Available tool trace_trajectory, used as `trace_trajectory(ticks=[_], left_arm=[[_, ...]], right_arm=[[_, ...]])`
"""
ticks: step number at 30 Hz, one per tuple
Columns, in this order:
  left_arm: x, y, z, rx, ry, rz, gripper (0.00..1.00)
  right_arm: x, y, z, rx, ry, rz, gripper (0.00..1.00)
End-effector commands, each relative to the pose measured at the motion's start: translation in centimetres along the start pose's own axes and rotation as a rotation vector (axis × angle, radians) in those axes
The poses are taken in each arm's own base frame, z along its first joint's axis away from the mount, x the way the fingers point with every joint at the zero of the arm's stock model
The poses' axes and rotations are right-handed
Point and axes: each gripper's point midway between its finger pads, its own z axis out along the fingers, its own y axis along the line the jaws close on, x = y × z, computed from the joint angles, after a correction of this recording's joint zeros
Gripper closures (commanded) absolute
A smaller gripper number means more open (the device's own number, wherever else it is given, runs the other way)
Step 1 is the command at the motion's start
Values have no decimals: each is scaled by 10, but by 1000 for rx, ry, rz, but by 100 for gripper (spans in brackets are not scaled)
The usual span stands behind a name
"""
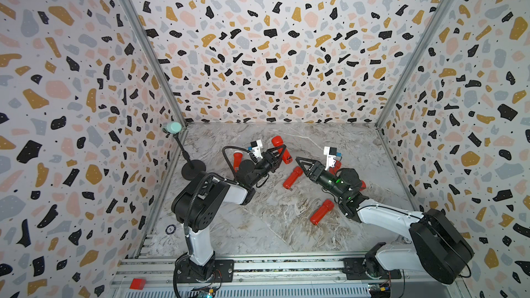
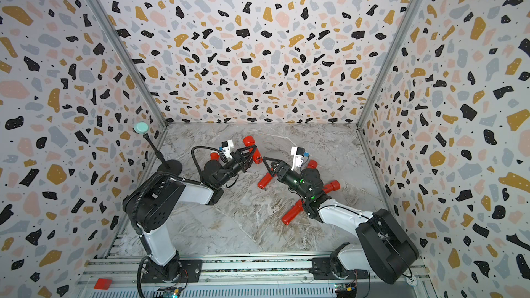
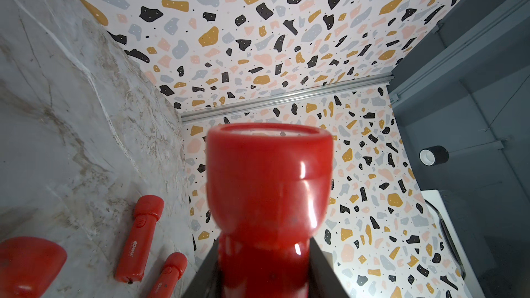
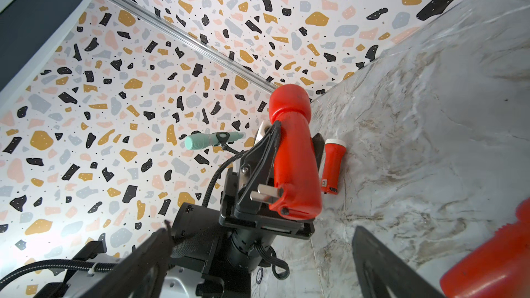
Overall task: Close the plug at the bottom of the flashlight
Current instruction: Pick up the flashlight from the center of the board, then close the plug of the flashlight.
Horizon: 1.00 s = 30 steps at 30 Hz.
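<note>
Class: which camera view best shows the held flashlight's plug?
The right wrist view: the plug, two metal prongs, sticks out of the flashlight. The left wrist view shows only its head; in both top views the plug is too small to see.

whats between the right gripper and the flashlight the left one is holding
Nothing. In a top view, only a short bare strip of marble table separates the open right gripper from the plug end of the held flashlight.

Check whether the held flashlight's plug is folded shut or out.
Out: two metal prongs jut from the base of the flashlight.
</note>
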Motion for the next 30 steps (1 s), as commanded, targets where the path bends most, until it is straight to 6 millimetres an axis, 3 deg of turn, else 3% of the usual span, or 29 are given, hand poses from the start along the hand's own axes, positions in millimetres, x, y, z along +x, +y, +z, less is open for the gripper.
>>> trace_trajectory(ticks=[1, 13, 30], left_arm=[[-6, -24, -3, 105, -26, 7, 100], [-8, -19, -5, 108, -37, -24, 100], [-8, -13, -4, 98, -35, -41, 100]], right_arm=[[-9, 22, 7, -90, -25, 35, 0], [5, 14, 19, -88, -43, 90, 0], [8, 7, 27, -132, -74, 151, 7]])
